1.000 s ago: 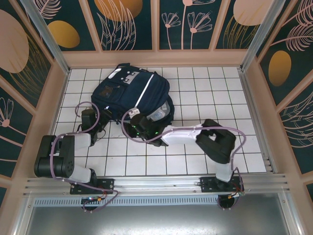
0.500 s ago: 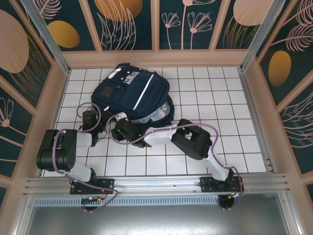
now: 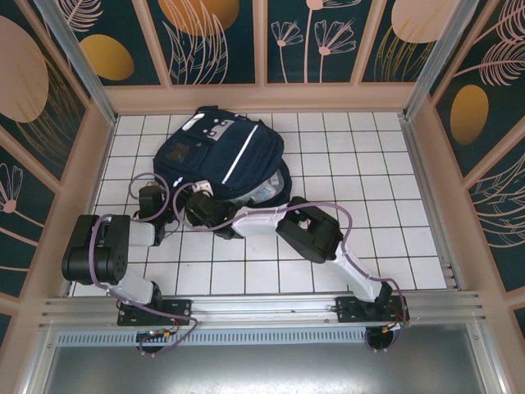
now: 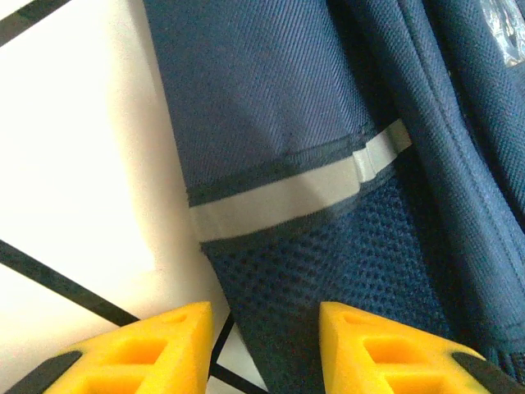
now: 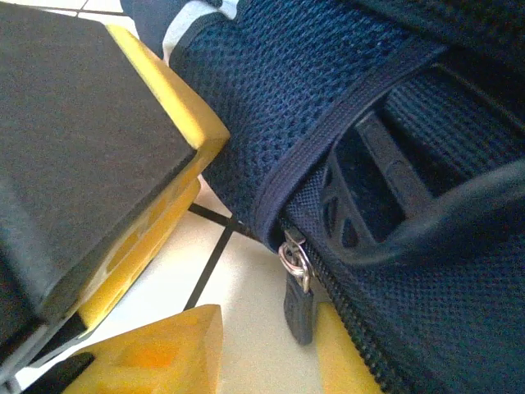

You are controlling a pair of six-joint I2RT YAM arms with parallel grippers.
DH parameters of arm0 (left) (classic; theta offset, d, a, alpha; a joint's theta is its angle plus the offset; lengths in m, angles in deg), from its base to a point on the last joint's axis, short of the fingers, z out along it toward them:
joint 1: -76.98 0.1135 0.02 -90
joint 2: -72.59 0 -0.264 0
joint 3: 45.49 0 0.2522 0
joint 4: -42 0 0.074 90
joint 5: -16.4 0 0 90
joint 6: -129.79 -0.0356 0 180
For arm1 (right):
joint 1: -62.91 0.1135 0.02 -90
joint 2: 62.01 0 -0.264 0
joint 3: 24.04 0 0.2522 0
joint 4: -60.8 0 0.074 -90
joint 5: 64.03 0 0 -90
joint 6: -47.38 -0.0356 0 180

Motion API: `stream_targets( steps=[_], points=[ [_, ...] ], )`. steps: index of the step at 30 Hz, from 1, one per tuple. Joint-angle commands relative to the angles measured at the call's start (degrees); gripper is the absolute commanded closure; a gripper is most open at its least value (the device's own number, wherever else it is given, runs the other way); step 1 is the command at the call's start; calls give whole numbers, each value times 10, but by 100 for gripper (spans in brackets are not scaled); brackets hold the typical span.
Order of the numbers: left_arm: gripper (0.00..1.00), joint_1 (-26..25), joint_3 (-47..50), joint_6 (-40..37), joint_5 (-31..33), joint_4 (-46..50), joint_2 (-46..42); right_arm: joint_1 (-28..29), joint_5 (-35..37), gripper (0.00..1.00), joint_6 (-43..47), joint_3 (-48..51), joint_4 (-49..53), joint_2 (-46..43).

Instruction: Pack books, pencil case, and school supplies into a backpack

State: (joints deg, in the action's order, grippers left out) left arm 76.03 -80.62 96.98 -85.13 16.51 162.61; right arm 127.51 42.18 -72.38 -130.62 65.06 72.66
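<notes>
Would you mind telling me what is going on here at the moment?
Both arms are working at the near corner of the backpack. The left tool straddles its fabric edge, while the right tool brackets the zipper pull, not yet clamped on it. Working the zipper seems to be the aim.

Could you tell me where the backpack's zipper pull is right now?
In the right wrist view, the zipper pull hangs from the backpack's mesh edge near bottom centre, between the right gripper's open yellow fingers, over the white tiled table.
</notes>
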Motion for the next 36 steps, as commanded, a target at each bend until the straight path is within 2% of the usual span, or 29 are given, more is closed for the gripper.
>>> stream_targets(
  steps=[1, 2, 4, 5, 11, 14, 19, 28, 36],
  points=[
    [61, 4, 3, 4, 3, 0, 7, -14, 45, 74, -7, -16, 12, 20],
    [61, 4, 3, 4, 3, 0, 7, -15, 49, 80, -7, -14, 12, 20],
    [61, 4, 2, 2, 4, 1, 7, -15, 50, 99, -7, -12, 12, 18],
    [61, 4, 2, 2, 5, 2, 7, -14, 50, 100, -7, -8, 12, 16],
    [62, 4, -3, 0, 16, 11, 11, -11, 35, 100, -5, 51, -18, -28],
    [66, 4, -8, 1, 23, 14, 20, -7, 24, 100, -7, 84, -35, -56],
    [69, 5, -13, 5, 29, 15, 37, -4, 19, 100, -9, 129, -44, -96],
    [70, 5, -16, 1, 37, 24, 39, -5, 47, 100, -24, 202, -35, -145],
    [70, 6, -19, -3, 40, 31, 35, -10, 86, 100, -29, 296, -28, -227]
  ],
)
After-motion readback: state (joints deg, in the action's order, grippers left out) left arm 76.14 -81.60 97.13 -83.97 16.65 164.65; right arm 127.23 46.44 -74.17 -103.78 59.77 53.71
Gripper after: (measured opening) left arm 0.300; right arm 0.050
